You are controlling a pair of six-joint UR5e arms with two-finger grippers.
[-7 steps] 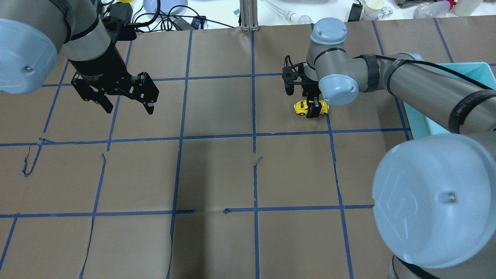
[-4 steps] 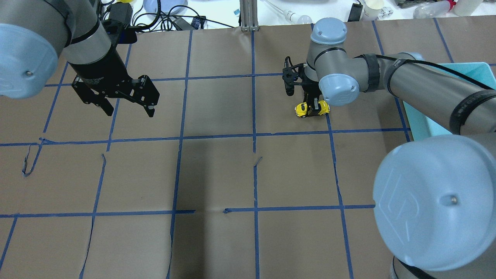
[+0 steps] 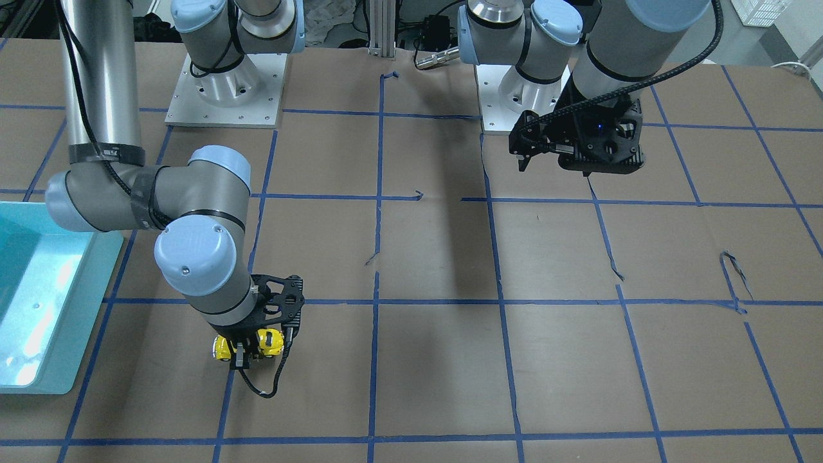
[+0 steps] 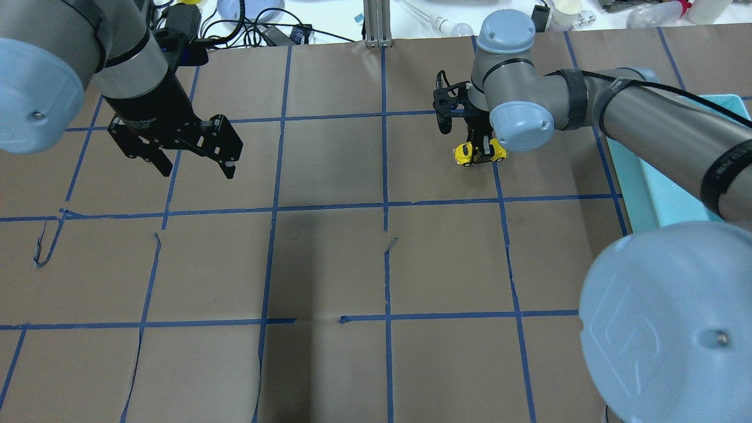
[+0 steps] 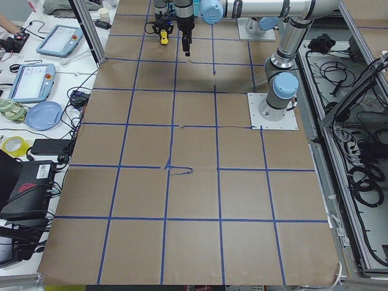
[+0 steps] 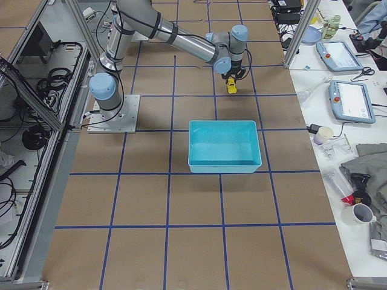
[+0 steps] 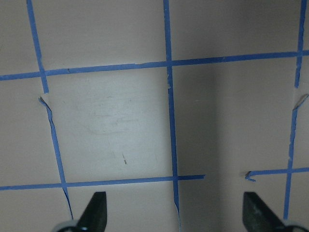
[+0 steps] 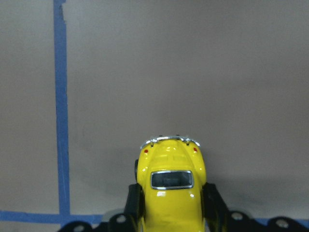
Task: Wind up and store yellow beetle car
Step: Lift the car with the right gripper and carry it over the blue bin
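The right gripper [image 4: 480,151] was clenched on the yellow beetle car [image 4: 463,154] — one finger against each flank, one end of the car poking out past them — low over the brown paper table [image 4: 329,264] beside a blue tape line [image 4: 498,182], while the left gripper [image 4: 197,170] hung spread wide, holding nothing

The worktop [image 4: 329,264] is covered in brown paper, marked into squares by blue tape lines [image 4: 386,176]. The tape is broken and curled in places, as at one loose strip [image 4: 42,249] on the robot's left side. Two pale metal base plates [image 3: 186,114] lie flat on it at the robot's edge, one under each arm. A teal bin [image 6: 224,167] stands on the paper on the robot's right. The yellow beetle car [image 4: 464,154] is low at the paper beside a tape line, clamped in the right hand [image 4: 483,154]. Whether its wheels touch cannot be told.
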